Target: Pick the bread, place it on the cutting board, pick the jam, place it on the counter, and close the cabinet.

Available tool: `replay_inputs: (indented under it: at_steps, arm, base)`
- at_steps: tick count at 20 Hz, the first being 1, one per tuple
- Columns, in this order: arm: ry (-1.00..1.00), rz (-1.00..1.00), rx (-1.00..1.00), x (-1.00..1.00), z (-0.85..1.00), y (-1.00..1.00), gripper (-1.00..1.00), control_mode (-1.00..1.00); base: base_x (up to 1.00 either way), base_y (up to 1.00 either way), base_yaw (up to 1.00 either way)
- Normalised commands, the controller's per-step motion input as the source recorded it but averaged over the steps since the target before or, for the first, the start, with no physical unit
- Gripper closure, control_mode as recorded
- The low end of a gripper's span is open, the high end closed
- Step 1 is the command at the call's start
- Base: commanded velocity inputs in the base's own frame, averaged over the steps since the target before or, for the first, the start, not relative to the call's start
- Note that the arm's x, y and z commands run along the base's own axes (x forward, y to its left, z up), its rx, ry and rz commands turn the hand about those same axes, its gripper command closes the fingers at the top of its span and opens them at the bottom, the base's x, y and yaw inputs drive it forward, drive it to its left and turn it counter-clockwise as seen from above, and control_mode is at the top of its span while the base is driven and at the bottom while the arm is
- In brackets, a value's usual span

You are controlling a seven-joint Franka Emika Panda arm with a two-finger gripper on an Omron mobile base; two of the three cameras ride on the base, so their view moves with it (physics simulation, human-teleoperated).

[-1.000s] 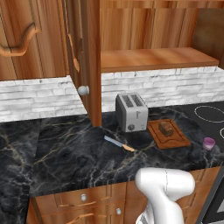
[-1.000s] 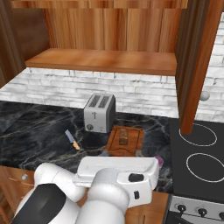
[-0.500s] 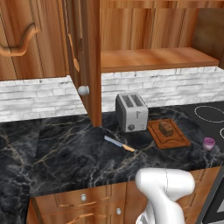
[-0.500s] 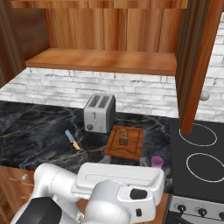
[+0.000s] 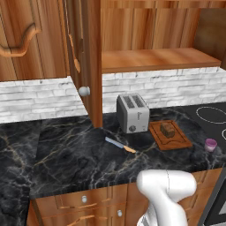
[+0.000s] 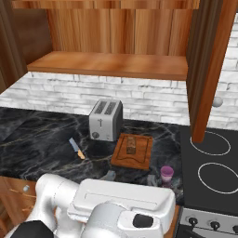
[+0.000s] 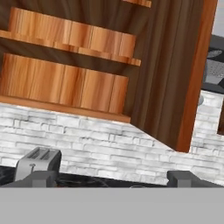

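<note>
Before the open cabinet, fingers spread wide, empty, touching nothing.

A kitchen: toaster, stovetop, marble counter, wooden cabinet.

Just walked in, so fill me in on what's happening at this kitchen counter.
A white robot arm is tidying up. The bread already sits on the cutting board beside the toaster, and the jam stands on the counter near the stove. The gripper is open and empty, facing the wall cabinet, whose doors hang open. Closing them is what remains. A knife lies on the counter, untouched.
</note>
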Motion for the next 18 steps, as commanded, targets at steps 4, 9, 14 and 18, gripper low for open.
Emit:
replay_inputs:
  at_steps: [4, 9, 14, 18]
  arm:
    - [0.0, -0.02, 0.0, -0.28, 0.11, 0.0, -1.0, -1.0]
    - [-0.01, -0.02, 0.0, -0.28, 0.06, 0.0, -1.0, -1.0]
    - [0.0, -0.02, 0.0, -0.19, 0.1, 0.0, -1.0, -1.0]
    - [0.0, 0.0, 0.0, 0.0, 0.13, 0.0, -1.0, -1.0]
  base:
    - [0.0, 0.0, 0.0]
    - [0.0, 0.0, 0.0]
    - [0.0, 0.0, 0.0]
    - [0.0, 0.0, 0.0]
